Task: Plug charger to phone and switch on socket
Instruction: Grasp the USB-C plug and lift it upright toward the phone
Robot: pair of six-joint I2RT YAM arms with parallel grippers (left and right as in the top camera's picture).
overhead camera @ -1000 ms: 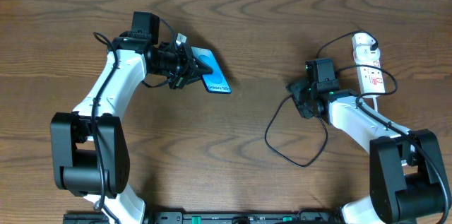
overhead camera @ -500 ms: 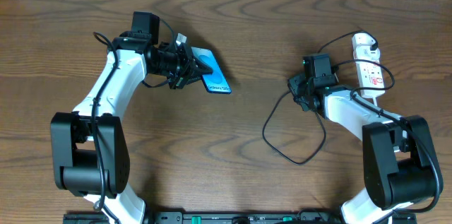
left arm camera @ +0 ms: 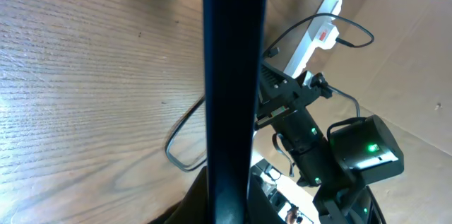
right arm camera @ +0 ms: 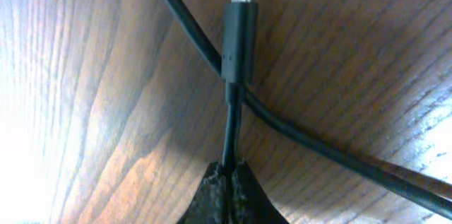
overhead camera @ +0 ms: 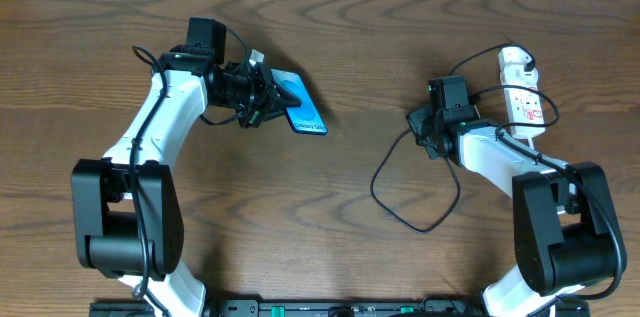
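Note:
The phone [overhead camera: 302, 105] has a blue screen and sits tilted on its edge above the table, held in my shut left gripper [overhead camera: 266, 94]. In the left wrist view it is a dark vertical bar [left arm camera: 233, 75]. My right gripper [overhead camera: 419, 129] is shut on the thin black charger cable [overhead camera: 400, 202]. In the right wrist view the fingers [right arm camera: 232, 176] pinch the cable just behind its plug tip [right arm camera: 239, 12], which points away over another stretch of the same cable. The white socket [overhead camera: 520, 87] lies at the far right, right of my right gripper, with the cable plugged into it.
The charger cable loops on the wooden table below and left of my right gripper. The socket's white cord [overhead camera: 535, 135] curves beside the right arm. The left wrist view shows the socket [left arm camera: 316, 30] and the right arm [left arm camera: 318, 139] beyond the phone.
My right gripper has shifted slightly up and left with the cable, and the cable loop has moved a little left. The left arm and phone have not moved.

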